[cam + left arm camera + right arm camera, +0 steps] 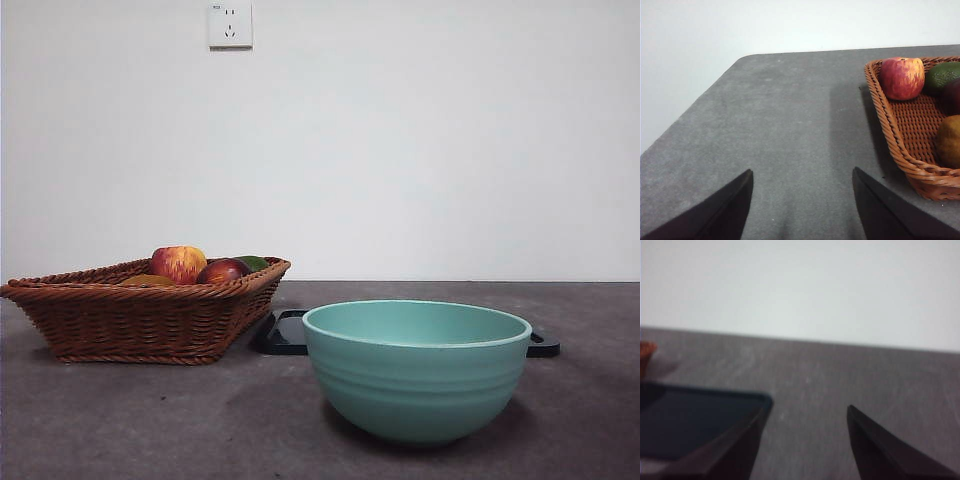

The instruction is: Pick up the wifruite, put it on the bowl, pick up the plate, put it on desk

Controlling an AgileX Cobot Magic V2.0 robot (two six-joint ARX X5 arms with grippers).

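Left gripper (802,205): jaws apart, hovering beside wicker basket (892,130).
Right gripper (805,440): jaws apart, near black tray (685,422).
Risk: rounded apple (902,78) slipping, missing teal bowl (416,370).

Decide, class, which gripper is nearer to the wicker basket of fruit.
Left. The left gripper hovers over bare desk just beside the wicker basket. The right gripper is by the dark tray, with only the basket's edge visible beyond it.

Even, soft light, faint shadow under my bowl (416,372) on the worktop (150,420), right wrist view blurred, front view sharp, no glare
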